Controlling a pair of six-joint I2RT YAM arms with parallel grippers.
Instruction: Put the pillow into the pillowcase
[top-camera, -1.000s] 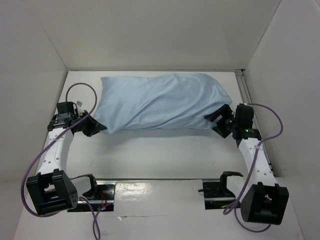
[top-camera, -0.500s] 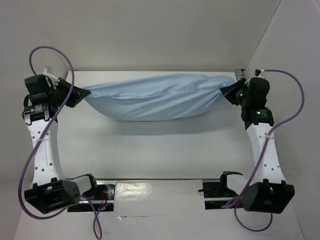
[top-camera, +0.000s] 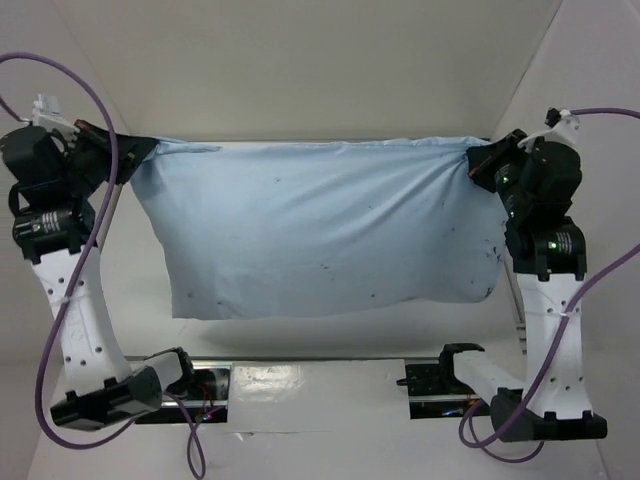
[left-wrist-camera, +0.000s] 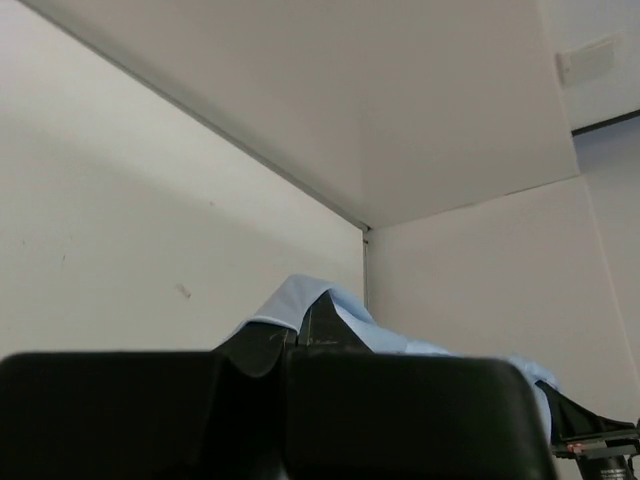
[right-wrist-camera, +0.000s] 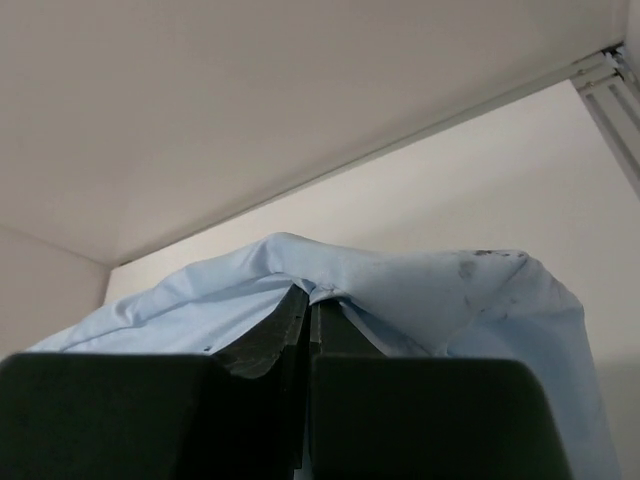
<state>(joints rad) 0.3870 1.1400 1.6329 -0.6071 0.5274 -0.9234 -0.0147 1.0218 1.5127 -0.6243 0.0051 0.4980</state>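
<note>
The light blue pillowcase hangs as a wide sheet above the table, stretched between both raised arms, its lower edge rounded and full. My left gripper is shut on its top left corner, my right gripper shut on the top right corner. In the left wrist view the blue pillowcase cloth drapes over the closed left gripper. The right wrist view shows the pillowcase pinched in the closed right gripper. The pillow is hidden; no white cushion shows.
White walls enclose the table at the back and on both sides, close to each raised arm. A metal base plate with brackets lies along the near edge between the arm bases. Purple cables loop beside both arms.
Both arms rose from the table and spread outward. The pillowcase went from lying on the table to hanging stretched between them. The right gripper closed on its corner.
</note>
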